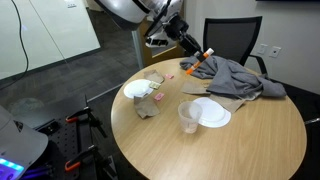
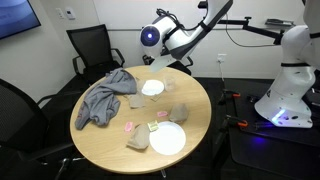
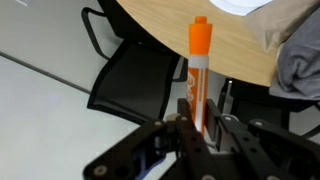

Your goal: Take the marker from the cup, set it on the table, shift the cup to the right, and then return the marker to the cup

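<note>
Wrist view has the hand [image 3: 200,126] pinched tight on the orange marker [image 3: 199,60], so best lower it flat onto bare table [image 3: 170,35] near the cup [image 1: 188,118] before letting go.

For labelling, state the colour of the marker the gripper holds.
The marker is orange, best seen in the wrist view.

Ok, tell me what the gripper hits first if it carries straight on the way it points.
Probably the round tan wood table, near its edge: the slim orange marker the gripper holds points there, beside the crumpled grey cloth. Depth is unclear.
</note>
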